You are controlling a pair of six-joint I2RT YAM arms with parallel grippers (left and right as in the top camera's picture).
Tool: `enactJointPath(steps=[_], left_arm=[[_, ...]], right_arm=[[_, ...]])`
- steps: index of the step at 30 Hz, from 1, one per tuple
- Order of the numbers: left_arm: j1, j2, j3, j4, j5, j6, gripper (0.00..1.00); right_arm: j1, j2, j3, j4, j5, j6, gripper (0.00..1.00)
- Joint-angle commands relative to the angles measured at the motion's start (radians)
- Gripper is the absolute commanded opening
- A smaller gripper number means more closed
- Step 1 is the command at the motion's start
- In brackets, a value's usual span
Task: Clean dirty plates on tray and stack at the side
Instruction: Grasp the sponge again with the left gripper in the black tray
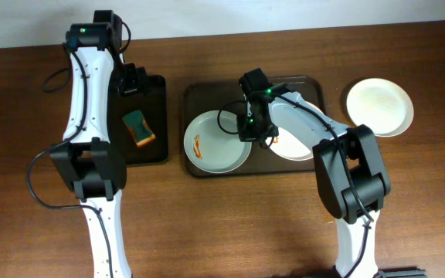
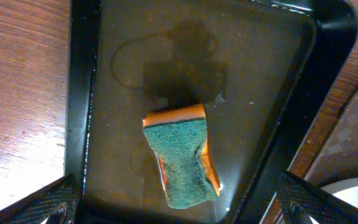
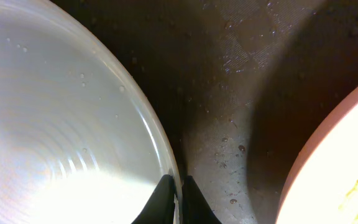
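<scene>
A pale green plate [image 1: 215, 143] with orange smears lies on the left of the brown tray [image 1: 199, 94]. My right gripper [image 1: 251, 133] is shut on this plate's right rim [image 3: 160, 155], one finger on each side [image 3: 179, 186]. A second dirty white plate [image 1: 293, 147] lies on the tray's right, partly under my arm; its edge shows in the right wrist view [image 3: 328, 162]. A clean cream plate [image 1: 379, 106] sits on the table at the right. A green-and-orange sponge [image 1: 138, 127] [image 2: 185, 152] lies in the black tray [image 1: 154, 150]. My left gripper [image 2: 179, 208] is open above the sponge.
The black tray's wet bottom [image 2: 241, 74] shows around the sponge. Black cables run along both arms, one looping over the brown tray near the right wrist [image 1: 230, 112]. The wooden table [image 1: 230, 224] extends in front of the trays.
</scene>
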Motion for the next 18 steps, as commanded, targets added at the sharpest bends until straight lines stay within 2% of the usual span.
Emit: enactJointPath(steps=[1, 2, 3, 5, 6, 7, 8, 11, 13, 14, 15, 16, 18], left_arm=[[0.002, -0.003, 0.015, -0.006, 0.163, -0.053, 1.0], [0.002, -0.003, 0.015, -0.031, 0.216, -0.053, 1.0], [0.002, -0.003, 0.015, -0.107, 0.199, -0.06, 1.0], [-0.004, -0.002, -0.043, -0.12, 0.15, -0.023, 1.0], [-0.006, -0.002, -0.119, -0.12, 0.031, -0.113, 1.0], [-0.006, -0.002, -0.232, -0.08, -0.047, -0.281, 1.0], [-0.006, -0.002, -0.302, -0.003, -0.04, -0.298, 1.0], [-0.002, -0.002, -0.422, 0.135, -0.021, -0.294, 1.0], [-0.009, -0.002, -0.435, 0.219, 0.131, -0.15, 1.0], [-0.013, -0.002, -0.46, 0.256, 0.14, -0.148, 0.98], [-0.016, -0.001, -0.492, 0.274, 0.14, -0.164, 0.63], [-0.016, -0.001, -0.514, 0.286, 0.139, -0.164, 0.47], [-0.013, -0.002, -0.534, 0.289, 0.14, -0.164, 0.0]], right_arm=[[0.006, 0.025, -0.006, -0.007, 0.014, 0.008, 0.06], [0.006, 0.025, -0.006, -0.007, 0.016, 0.008, 0.06], [0.006, 0.025, -0.006, -0.007, 0.016, 0.008, 0.06], [0.006, 0.025, -0.006, -0.007, 0.017, 0.008, 0.06], [0.005, 0.025, -0.006, -0.006, 0.017, 0.008, 0.07], [0.005, 0.025, -0.006, -0.006, 0.017, 0.008, 0.07], [0.005, 0.025, -0.006, -0.006, 0.017, 0.008, 0.07], [0.005, 0.025, -0.006, 0.007, 0.017, 0.008, 0.07], [0.005, 0.025, -0.006, 0.009, 0.017, 0.008, 0.08], [0.005, 0.025, -0.006, 0.008, 0.017, 0.007, 0.08], [0.005, 0.025, -0.006, 0.008, 0.017, 0.007, 0.08], [0.005, 0.025, -0.006, 0.009, 0.017, 0.007, 0.08], [0.005, 0.025, -0.006, 0.008, 0.017, 0.007, 0.08]])
